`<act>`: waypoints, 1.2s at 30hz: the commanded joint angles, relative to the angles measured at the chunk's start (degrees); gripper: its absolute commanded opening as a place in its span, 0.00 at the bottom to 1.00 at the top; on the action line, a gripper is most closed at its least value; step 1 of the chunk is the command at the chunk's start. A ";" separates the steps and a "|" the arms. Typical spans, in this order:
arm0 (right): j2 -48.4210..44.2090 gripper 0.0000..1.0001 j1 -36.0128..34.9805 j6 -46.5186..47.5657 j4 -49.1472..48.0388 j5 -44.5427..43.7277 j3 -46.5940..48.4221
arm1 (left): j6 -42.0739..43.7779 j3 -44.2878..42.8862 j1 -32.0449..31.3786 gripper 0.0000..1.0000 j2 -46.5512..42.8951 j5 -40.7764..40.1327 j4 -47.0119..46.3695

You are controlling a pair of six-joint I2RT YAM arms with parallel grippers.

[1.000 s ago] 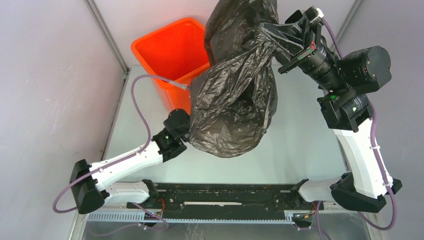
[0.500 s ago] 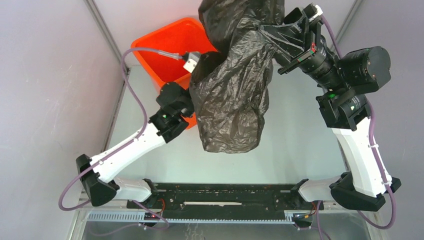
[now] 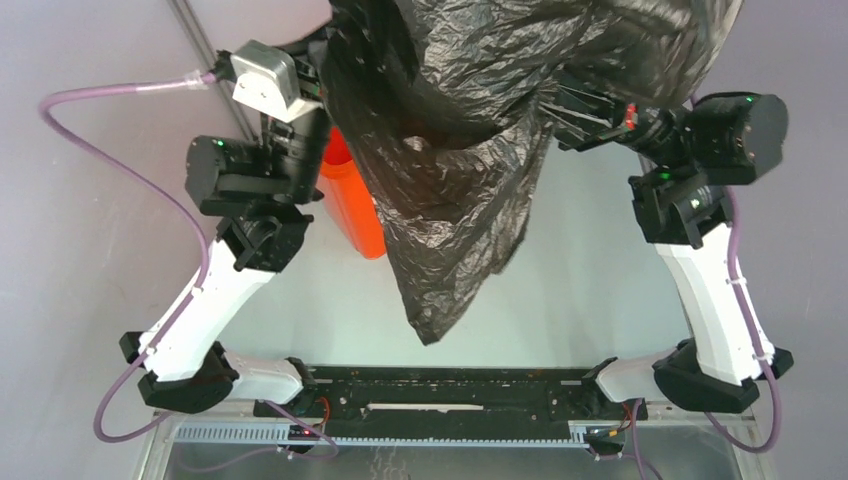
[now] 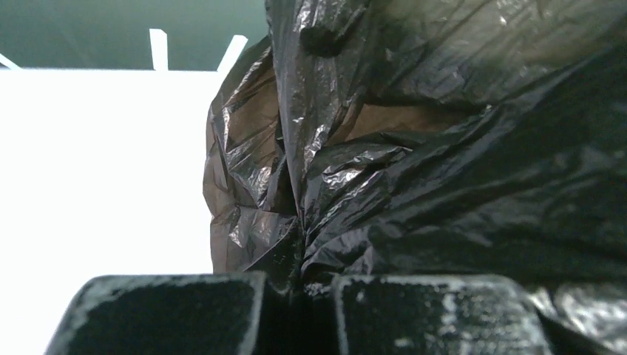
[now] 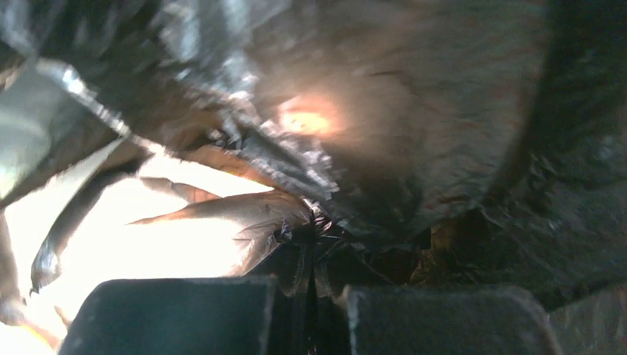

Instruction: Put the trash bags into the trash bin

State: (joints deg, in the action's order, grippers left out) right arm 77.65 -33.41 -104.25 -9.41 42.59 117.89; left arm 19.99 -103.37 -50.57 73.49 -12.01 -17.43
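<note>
The black trash bag [image 3: 450,150] hangs stretched between both arms, high above the table, its pointed lower end dangling over the near middle. It covers most of the orange trash bin [image 3: 352,200], of which only a strip of the side wall shows at the back left. My left gripper [image 4: 299,285] is shut on a gathered fold of the trash bag [image 4: 444,185]. My right gripper [image 5: 312,288] is also shut, pinching a bunched piece of the trash bag [image 5: 414,133]. In the top view the right gripper [image 3: 580,105] grips the bag's right side; the left fingertips are hidden behind the plastic.
The pale table [image 3: 590,270] lies below, with a black rail [image 3: 450,390] along its near edge. A metal frame post [image 3: 205,45] stands at the back left beside grey walls. A purple cable [image 3: 110,110] loops out from the raised left wrist.
The left gripper has shut on the bag and risen sharply toward the camera. The bag is lifted and spread wider, now hiding most of the bin. The right arm has shifted only slightly.
</note>
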 commanded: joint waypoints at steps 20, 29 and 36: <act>24.79 0.00 2.70 -9.28 -12.06 1.89 17.26 | -13.71 12.48 17.85 0.00 4.74 -11.23 1.67; 30.22 0.00 4.58 -11.46 -15.51 3.95 14.60 | -29.38 11.86 21.33 0.56 2.48 -21.73 20.06; 33.82 0.00 6.47 -14.62 -22.11 3.19 12.76 | -42.15 9.44 21.42 1.00 -2.69 -16.10 43.02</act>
State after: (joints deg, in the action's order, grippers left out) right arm 110.28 -27.99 -115.61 -23.83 45.56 130.08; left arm -12.56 -92.49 -29.21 76.38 -30.26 11.75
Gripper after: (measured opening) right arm 0.006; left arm 0.996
